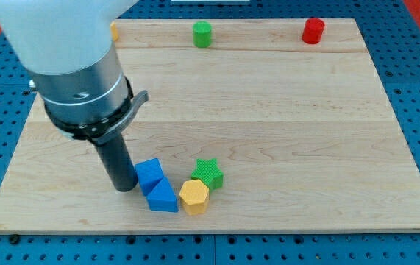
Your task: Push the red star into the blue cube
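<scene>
Worryingly, no red star shows; our tip (123,188), which carries no pincer, touches the blue cube (148,175) and could shove it astray.

Just one camera here, so no overlap with any second view. It sat above the view's bottom edge of the wooden board (268,125) and looked down at a slant, taking in nearly the whole board, with blue pegboard (415,110) showing round it. The far edge ran along the view's top. The arm's housing (55,44) was close to the lens, looming large at the view's top left.
</scene>
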Robot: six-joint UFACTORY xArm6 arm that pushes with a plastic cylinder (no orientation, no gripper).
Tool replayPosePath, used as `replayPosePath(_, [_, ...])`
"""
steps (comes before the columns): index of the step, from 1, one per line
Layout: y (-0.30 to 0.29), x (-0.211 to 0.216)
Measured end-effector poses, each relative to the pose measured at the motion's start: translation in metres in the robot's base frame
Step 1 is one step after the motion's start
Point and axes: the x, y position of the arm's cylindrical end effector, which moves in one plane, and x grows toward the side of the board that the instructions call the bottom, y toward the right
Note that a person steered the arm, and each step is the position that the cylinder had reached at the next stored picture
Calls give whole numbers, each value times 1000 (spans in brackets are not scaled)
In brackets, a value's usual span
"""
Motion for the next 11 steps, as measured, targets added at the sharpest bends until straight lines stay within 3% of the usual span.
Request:
replayPosePath(2, [36, -21])
replayPosePath(3, [14, -40])
replayPosePath(4, [-42, -76])
replayPosePath(5, [-120, -80])
replayPosePath(6, [-156, -140])
replayPosePath(7, [-152, -176])
replayPosePath(9, [3, -179])
replayPosePath(10, [62, -152])
replayPosePath(11, [63, -121])
